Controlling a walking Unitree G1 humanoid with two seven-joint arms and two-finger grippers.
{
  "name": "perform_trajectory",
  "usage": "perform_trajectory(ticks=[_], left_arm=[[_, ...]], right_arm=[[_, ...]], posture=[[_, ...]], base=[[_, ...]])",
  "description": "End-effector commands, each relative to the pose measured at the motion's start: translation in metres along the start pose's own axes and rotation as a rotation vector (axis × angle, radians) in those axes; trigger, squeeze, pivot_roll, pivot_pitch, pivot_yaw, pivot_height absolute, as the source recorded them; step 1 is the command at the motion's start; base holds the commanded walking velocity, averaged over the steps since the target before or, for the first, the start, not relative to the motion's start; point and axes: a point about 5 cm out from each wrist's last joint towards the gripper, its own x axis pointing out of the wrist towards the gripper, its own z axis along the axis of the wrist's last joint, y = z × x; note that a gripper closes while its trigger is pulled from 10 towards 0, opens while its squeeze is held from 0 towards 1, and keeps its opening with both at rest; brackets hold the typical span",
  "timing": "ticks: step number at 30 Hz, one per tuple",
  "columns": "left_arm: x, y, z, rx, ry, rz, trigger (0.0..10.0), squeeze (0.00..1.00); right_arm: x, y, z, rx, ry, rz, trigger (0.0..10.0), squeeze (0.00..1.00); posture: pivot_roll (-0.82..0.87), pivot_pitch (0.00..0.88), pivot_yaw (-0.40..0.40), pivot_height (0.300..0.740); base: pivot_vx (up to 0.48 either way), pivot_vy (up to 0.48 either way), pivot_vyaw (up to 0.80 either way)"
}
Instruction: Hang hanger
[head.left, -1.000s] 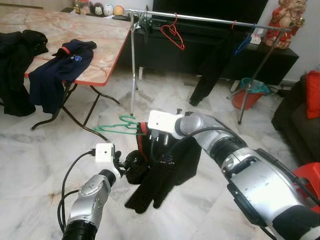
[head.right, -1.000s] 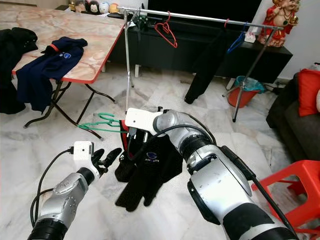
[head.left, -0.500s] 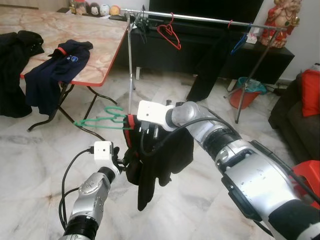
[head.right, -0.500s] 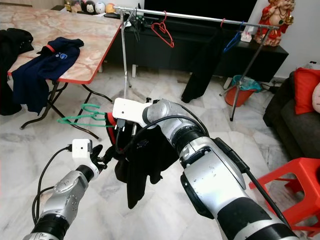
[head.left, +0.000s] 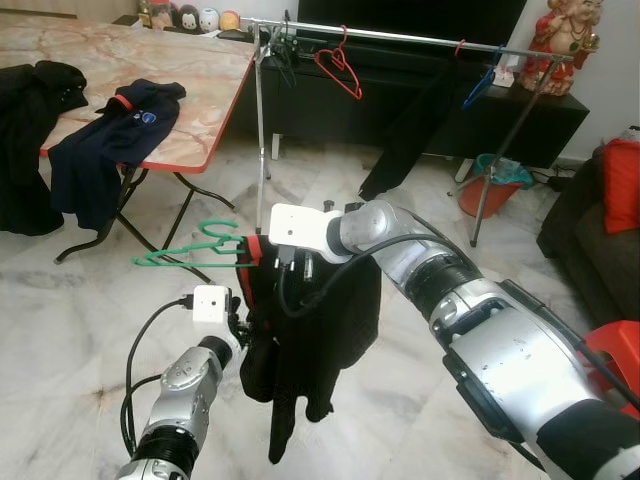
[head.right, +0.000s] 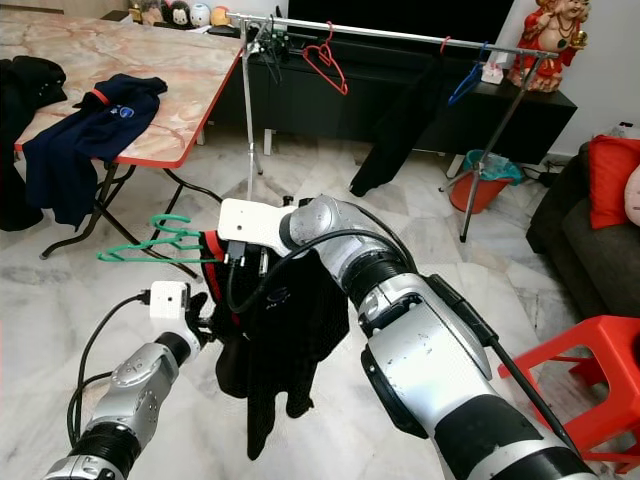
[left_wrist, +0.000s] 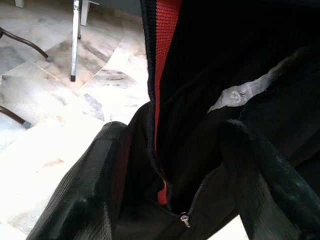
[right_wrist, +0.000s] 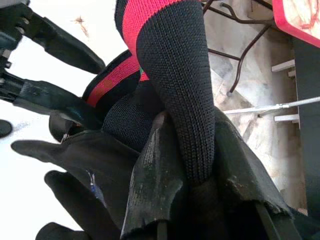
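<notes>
Right gripper (right_wrist: 192, 200) clamped on red-and-black collar (right_wrist: 167, 65) of black jacket (head.left: 315, 330), fingers pinching the knit from both sides. Jacket held up in mid-air, clear of marble floor (head.left: 60, 300), hanging limp below the grip. Green hanger (head.left: 190, 250) threaded into collar, hook end sticking out level toward the robot's left.

Left gripper (left_wrist: 170, 165) raised just below and to the left, fingers (left_wrist: 85, 190) spread wide on either side of a fold of jacket near the zipper; not closed on it.

Clothes rail (head.left: 400, 38) well ahead, across the room: red hanger (head.left: 340, 68), blue hanger (head.left: 482, 88), dark garment (head.left: 405, 130) hung on it. Folding table (head.left: 200, 90) to the left, navy shirt (head.left: 110, 140) draped over its edge. Red stool (head.right: 570, 380) near right.
</notes>
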Motion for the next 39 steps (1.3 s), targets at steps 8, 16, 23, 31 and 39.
perform_trajectory(ticks=[8, 16, 23, 31, 39], left_arm=[[0.004, 0.001, -0.001, 0.010, 0.008, 0.014, 10.0, 0.00], [0.005, 0.004, -0.001, 0.003, 0.007, 0.042, 1.4, 0.00], [0.006, 0.005, -0.002, 0.002, 0.005, 0.048, 0.1, 0.00], [0.007, 0.005, -0.002, 0.002, 0.005, 0.051, 6.3, 0.00], [0.007, 0.006, -0.001, -0.011, -0.002, 0.059, 0.0, 0.00]], right_arm=[[-0.010, -0.015, 0.015, -0.038, -0.059, -0.035, 0.0, 0.00], [-0.013, -0.017, 0.019, -0.047, -0.075, -0.036, 0.0, 0.00], [-0.012, -0.014, 0.019, -0.052, -0.086, -0.017, 0.0, 0.00], [-0.011, -0.010, 0.020, -0.058, -0.099, 0.006, 0.0, 0.00], [-0.007, -0.003, 0.022, -0.061, -0.117, 0.038, 0.0, 0.00]], posture=[[0.13, 0.000, -0.147, 0.740], [0.13, 0.000, -0.144, 0.740], [0.13, 0.000, -0.140, 0.740], [0.13, 0.000, -0.138, 0.740], [0.13, 0.000, -0.140, 0.740]], base=[[0.000, 0.000, 0.00], [0.000, 0.000, 0.00], [0.000, 0.000, 0.00], [0.000, 0.000, 0.00], [0.000, 0.000, 0.00]])
